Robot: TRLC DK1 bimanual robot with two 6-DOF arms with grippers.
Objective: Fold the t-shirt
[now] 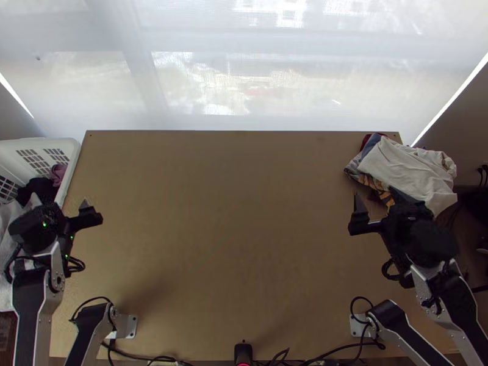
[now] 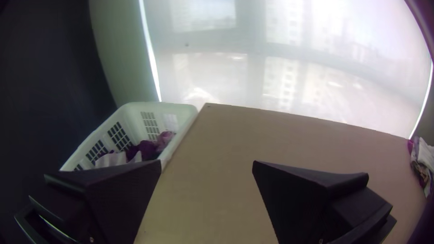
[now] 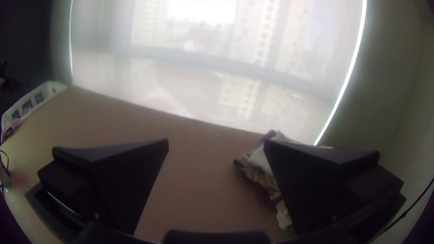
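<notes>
Two end effectors are raised over opposite sides of the wooden desk (image 1: 232,232). The left end effector (image 1: 60,200) has its fingers spread wide, with nothing between them but a view of the desk. The right end effector (image 1: 375,194) is spread wide as well and grips nothing.

Just beyond the right end effector, at the desk's far right corner, lies a loose pile of garments (image 1: 427,174). A cream cloth (image 1: 396,161) is bunched on top and droops past the desk's edge; under it a patterned orange-and-black cloth (image 1: 383,192), a blue-grey cloth (image 1: 365,157) and a bit of dark red cloth (image 1: 379,135) stick out. In the right wrist view, one of that end effector's fingers covers part of the pile. Which of these garments is the t-shirt, I cannot tell.

Beside and beyond the left end effector, along the desk's left edge, stands a white slatted basket (image 1: 74,160). It holds more clothes: a mauve cloth (image 1: 58,174), something dark (image 1: 38,186) and, on the outer side of the left end effector, a pale grey cloth (image 1: 7,229). Farther out from both end effectors, past the desk's far edge, a sheer blind (image 1: 244,79) covers a bright window, with buildings showing faintly through.
</notes>
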